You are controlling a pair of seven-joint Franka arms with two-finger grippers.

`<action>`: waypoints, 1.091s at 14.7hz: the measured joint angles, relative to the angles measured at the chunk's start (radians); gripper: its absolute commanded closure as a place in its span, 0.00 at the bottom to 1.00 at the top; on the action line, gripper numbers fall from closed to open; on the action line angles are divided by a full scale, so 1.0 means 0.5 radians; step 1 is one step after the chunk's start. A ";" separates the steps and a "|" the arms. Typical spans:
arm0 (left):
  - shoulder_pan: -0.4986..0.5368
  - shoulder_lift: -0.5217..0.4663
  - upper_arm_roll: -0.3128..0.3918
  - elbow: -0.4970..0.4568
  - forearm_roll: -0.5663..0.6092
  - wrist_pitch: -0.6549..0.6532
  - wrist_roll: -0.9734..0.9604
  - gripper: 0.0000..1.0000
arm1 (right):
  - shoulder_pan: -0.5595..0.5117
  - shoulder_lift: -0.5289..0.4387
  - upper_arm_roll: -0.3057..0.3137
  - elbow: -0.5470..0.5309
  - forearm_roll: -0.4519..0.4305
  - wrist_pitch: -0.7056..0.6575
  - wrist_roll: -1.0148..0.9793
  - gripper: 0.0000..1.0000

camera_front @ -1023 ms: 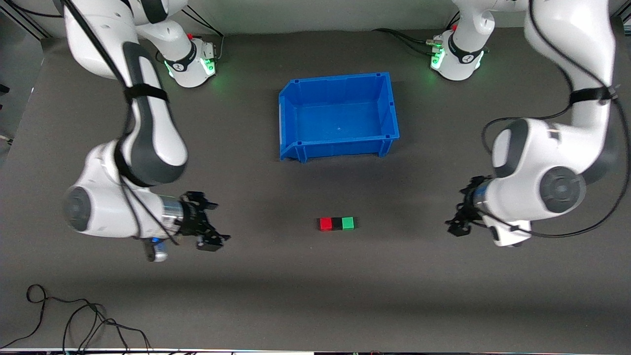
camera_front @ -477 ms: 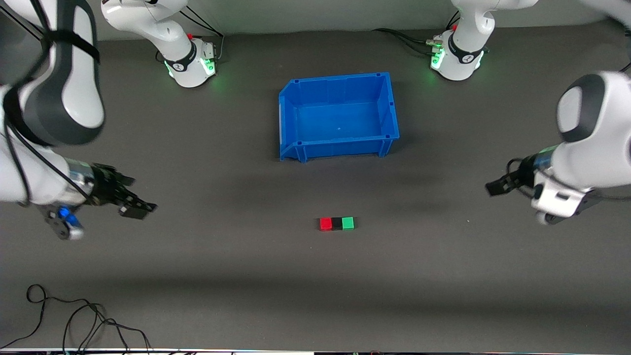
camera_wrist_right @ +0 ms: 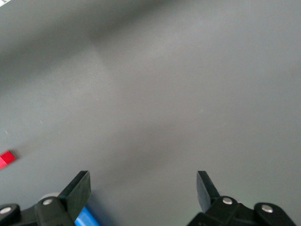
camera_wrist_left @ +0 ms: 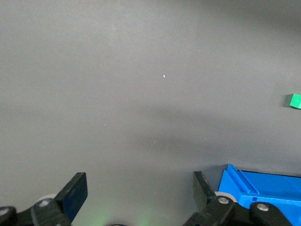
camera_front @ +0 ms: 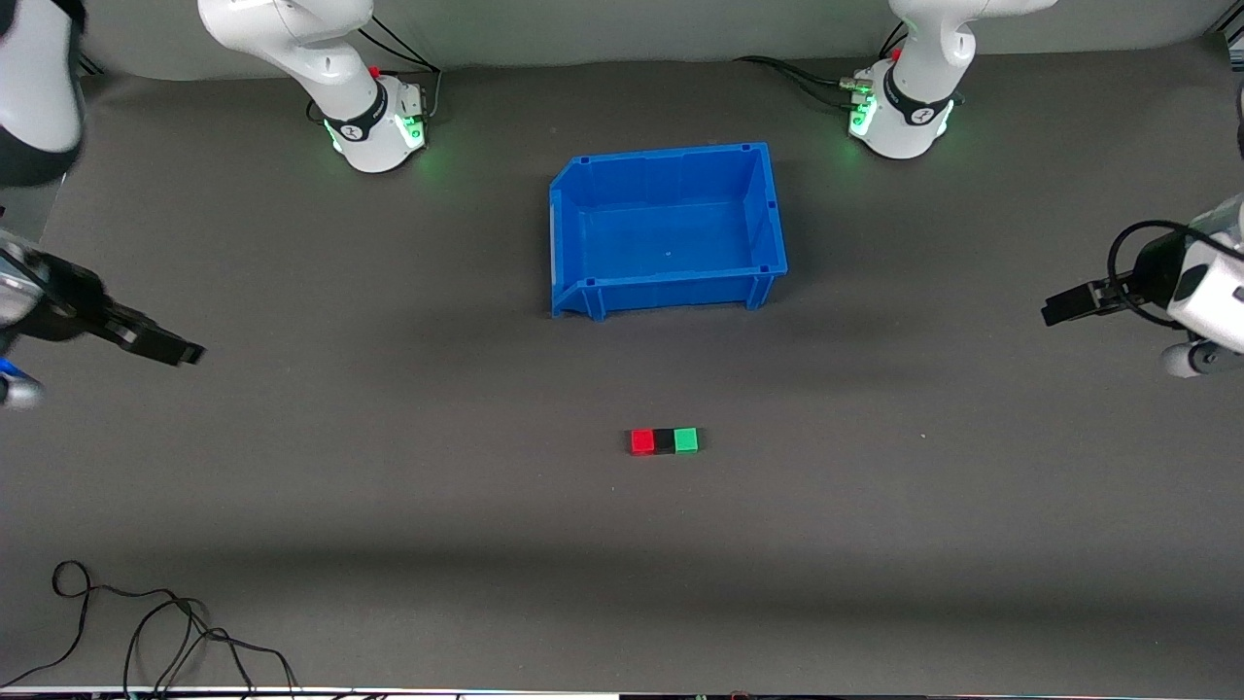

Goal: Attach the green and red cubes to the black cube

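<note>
The red cube [camera_front: 641,441], the black cube [camera_front: 664,441] and the green cube [camera_front: 686,440] lie in one touching row on the dark table, the black one in the middle. My right gripper [camera_front: 180,352] is open and empty, raised over the right arm's end of the table, well away from the row. My left gripper [camera_front: 1056,311] is open and empty over the left arm's end. In the left wrist view the open gripper [camera_wrist_left: 138,182] holds nothing and the green cube [camera_wrist_left: 295,100] shows at the edge. In the right wrist view the open gripper [camera_wrist_right: 143,182] holds nothing and the red cube [camera_wrist_right: 5,158] shows at the edge.
An empty blue bin [camera_front: 671,287] stands farther from the front camera than the cube row, between the two arm bases. It also shows in the left wrist view [camera_wrist_left: 263,188] and in the right wrist view [camera_wrist_right: 86,219]. Loose black cables [camera_front: 146,632] lie at the near corner.
Both arms have drawn away from the cube row toward their own ends of the table, grippers open. The three cubes have not moved.
</note>
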 measured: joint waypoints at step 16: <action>-0.047 -0.224 0.031 0.001 0.111 -0.027 0.401 0.06 | -0.264 -0.167 0.224 -0.054 -0.066 0.008 -0.862 0.00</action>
